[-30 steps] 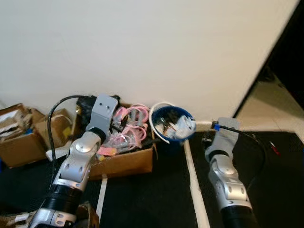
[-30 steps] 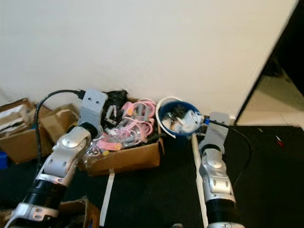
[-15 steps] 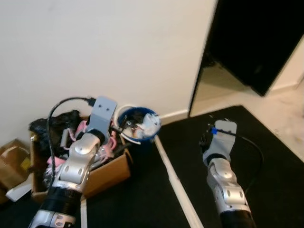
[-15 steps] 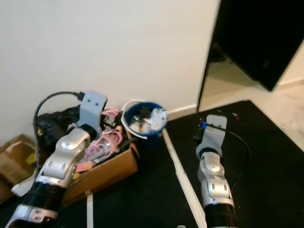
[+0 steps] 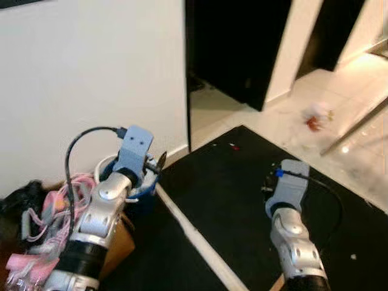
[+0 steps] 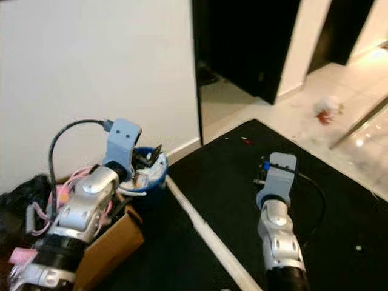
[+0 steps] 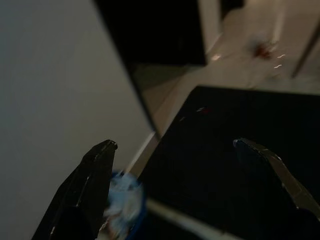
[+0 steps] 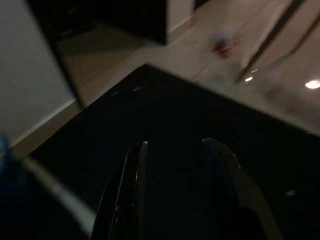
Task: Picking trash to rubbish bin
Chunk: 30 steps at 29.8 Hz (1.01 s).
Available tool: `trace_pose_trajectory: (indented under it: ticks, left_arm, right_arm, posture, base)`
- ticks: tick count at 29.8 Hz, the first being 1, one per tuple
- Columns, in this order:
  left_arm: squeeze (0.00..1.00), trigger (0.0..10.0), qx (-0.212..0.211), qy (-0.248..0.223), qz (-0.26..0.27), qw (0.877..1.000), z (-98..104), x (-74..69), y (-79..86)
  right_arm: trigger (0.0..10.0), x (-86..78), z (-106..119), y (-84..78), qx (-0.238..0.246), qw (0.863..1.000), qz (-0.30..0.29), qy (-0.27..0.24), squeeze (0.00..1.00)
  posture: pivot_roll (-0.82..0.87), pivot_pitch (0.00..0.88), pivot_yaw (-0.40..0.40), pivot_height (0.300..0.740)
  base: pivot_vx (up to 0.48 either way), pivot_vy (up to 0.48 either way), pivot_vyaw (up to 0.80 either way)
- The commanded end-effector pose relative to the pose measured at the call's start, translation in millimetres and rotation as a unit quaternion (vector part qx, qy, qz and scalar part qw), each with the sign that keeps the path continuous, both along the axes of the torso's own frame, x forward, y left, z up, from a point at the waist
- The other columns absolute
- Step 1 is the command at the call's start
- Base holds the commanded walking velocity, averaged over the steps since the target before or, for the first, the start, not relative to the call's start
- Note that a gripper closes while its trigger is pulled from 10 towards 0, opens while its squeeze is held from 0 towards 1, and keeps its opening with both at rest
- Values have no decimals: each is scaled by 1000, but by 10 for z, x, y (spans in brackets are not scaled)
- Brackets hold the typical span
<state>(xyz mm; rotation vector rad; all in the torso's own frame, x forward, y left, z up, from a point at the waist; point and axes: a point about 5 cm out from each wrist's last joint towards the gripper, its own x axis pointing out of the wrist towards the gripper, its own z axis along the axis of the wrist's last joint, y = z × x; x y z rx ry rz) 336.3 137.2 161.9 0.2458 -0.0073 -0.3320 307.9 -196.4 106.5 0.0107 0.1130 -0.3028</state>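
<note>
The whole view has swung right since a second ago: that is the camera turning with the robot, not the things moving. The blue bin (image 6: 147, 171), then near mid-frame, now sits at 9 o'clock, against the white wall and partly behind the left arm. It holds a heap of white scraps. Just beside it, further towards 8 o'clock, is the cardboard box (image 6: 109, 248) of pink cables (image 5: 51, 203).

The turn has brought new trash into sight: a blurred white-and-red scrap (image 5: 316, 116) on the pale tiled floor (image 5: 285, 130) at 2 o'clock, past the far edge of the black mat (image 5: 242, 188) and well apart from the bin. A small red speck (image 5: 235, 147) lies on the mat at 12 o'clock.

Left gripper (image 7: 195, 150) has its jaws spread wide and empty, short of the bin. Right gripper (image 8: 175, 150) hangs over the mat, jaws parted a little, empty.

Judging by this, the robot is turning away from the bin to fetch the next piece, probably the scrap on the tiles, which calls for walking across the mat.
</note>
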Motion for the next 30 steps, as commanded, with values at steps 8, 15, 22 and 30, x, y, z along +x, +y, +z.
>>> trace_pose_trajectory:
  ticks: [8, 15, 22, 30]
  left_arm:
    - [0, 10000, 5, 13, 18, 1000, -72, -11, 78]
    - [0, 10000, 3, 9, 33, 999, -57, 1, 122]
    - [0, 10000, -5, 13, 45, 999, -71, -11, 144]
    - [0, 10000, -18, 14, 40, 999, -79, -29, 132]
  right_arm:
    - [10000, -68, -60, -9, 6, 1000, -8, 12, 0]
    - [10000, -117, -92, -26, 8, 1000, -12, 17, 0]
    - [10000, -172, -122, -25, 9, 1000, -11, 24, 0]
    - [10000, -195, -140, 2, 13, 999, -9, 28, 0]
  posture:
    - [-15, 70, 91, 740]
    - [-13, 54, 85, 740]
    - [-6, 44, 76, 740]
    - [-5, 51, 78, 740]
  base:
    - [0, 0, -800]
    - [0, 0, -800]
    - [0, 0, -800]
    - [0, 0, -800]
